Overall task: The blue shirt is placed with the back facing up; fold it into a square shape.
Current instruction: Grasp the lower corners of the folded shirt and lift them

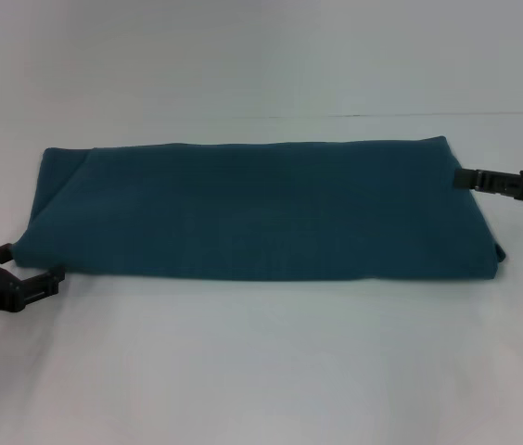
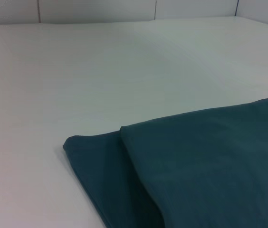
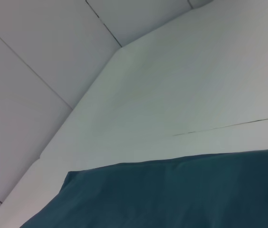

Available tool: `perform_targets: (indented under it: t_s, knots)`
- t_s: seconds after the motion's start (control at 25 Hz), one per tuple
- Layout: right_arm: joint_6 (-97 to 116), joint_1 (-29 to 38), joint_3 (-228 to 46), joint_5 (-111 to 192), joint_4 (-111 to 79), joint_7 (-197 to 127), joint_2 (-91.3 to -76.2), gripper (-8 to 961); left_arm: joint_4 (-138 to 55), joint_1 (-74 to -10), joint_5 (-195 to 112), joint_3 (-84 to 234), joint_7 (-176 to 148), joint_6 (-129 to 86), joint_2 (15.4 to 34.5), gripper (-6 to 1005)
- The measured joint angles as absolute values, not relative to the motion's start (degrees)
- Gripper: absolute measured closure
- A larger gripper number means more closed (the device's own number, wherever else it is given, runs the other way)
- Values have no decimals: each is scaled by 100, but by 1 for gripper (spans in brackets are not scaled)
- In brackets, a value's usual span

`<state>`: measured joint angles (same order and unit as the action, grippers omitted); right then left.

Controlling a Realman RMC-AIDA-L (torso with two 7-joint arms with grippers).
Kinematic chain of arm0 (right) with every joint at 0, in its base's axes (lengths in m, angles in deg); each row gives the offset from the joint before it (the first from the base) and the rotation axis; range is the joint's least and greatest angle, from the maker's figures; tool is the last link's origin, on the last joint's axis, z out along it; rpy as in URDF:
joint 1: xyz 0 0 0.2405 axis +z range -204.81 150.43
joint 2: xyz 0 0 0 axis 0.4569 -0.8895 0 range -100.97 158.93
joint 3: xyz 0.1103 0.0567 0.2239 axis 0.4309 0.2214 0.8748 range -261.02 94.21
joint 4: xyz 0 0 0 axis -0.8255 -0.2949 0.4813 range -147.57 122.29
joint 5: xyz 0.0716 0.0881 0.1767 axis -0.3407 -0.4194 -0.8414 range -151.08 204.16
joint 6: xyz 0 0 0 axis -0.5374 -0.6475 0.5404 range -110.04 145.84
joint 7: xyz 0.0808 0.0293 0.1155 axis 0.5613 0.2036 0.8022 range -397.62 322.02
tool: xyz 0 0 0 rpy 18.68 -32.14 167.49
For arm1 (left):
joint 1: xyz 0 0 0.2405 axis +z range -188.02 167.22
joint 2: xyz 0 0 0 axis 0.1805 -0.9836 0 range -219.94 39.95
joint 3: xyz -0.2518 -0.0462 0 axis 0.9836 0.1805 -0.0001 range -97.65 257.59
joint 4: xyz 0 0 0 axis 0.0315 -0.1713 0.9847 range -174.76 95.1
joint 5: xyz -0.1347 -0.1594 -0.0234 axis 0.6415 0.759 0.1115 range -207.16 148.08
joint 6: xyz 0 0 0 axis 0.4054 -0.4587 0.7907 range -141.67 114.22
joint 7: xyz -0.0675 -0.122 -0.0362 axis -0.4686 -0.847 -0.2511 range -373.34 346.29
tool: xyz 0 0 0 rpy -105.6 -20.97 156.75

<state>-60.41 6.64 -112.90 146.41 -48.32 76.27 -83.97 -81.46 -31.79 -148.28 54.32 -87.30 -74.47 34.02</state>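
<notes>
The blue shirt (image 1: 261, 209) lies on the white table, folded into a long band that runs left to right, plain side up. My left gripper (image 1: 35, 262) is open at the shirt's near left corner, low on the table, with one finger on each side of the corner. My right gripper (image 1: 458, 177) reaches in from the right and hovers above the shirt's right edge near the far corner. In the left wrist view the blue shirt (image 2: 205, 166) shows a folded layer over a lower corner. The right wrist view shows the blue shirt (image 3: 172, 194) with a straight far edge.
The white table (image 1: 261, 371) stretches in front of and behind the shirt. A pale wall (image 3: 29, 71) with panel seams rises behind the table's far edge.
</notes>
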Motion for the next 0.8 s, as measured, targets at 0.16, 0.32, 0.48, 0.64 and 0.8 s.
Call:
perform_targets:
  t_s: [0.16, 0.32, 0.48, 0.64, 0.8]
  knots:
    - [-6040, 664, -11260, 14641, -4832, 7628, -8396, 250, -8146, -3179, -14828, 5428, -8726, -7451, 3402, 111]
    - [-6040, 656, -11236, 14641, -4832, 7628, -8395, 250, -8166, -3155, -14828, 5437, -8726, -7443, 3402, 111]
    - [-6041, 642, -11237, 14642, -4836, 7628, -8394, 250, -8169, -3155, -14827, 5476, -8758, -7412, 3402, 310]
    - [-6041, 628, -11238, 14642, -4838, 7628, -8394, 249, -8173, -3161, -14827, 5473, -8761, -7410, 3402, 447]
    - [-6046, 610, -11241, 14642, -4840, 7626, -8395, 249, -8183, -3179, -14827, 5460, -8761, -7401, 3402, 636]
